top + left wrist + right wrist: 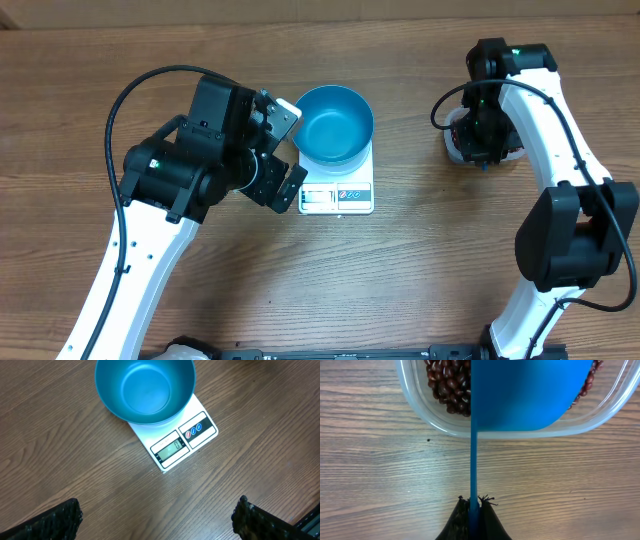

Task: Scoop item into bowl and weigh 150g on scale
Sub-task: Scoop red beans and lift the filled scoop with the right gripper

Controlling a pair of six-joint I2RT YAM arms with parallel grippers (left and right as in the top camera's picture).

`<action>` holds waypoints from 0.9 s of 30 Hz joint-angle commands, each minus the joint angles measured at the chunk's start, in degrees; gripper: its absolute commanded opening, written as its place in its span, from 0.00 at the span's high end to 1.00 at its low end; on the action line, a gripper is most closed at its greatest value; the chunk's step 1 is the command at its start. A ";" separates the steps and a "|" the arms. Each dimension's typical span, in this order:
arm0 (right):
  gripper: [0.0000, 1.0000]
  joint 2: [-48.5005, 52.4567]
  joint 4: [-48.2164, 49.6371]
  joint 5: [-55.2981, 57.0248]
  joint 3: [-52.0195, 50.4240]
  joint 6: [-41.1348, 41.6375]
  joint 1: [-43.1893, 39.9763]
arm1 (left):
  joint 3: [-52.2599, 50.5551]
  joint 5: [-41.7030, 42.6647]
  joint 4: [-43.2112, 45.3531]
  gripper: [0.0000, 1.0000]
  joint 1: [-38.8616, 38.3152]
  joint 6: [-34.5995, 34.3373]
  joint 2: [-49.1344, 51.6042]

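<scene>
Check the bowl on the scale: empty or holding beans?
Empty: the bowl shows a bare blue inside; beans lie in the tub.

Red-brown beans (447, 385) lie under and beside the scoop (530, 395). Well apart from it, the empty blue bowl (335, 125) sits on the white scale (337, 197).

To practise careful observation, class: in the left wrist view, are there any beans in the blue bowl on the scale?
No, the bowl sitting on the scale shows only its bare, smooth blue inside.
</scene>
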 commanded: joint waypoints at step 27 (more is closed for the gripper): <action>0.96 0.83 3.89 -20.98 1.03 -6.86 -5.92 | 0.33 0.48 -0.17 0.00 0.11 0.87 0.24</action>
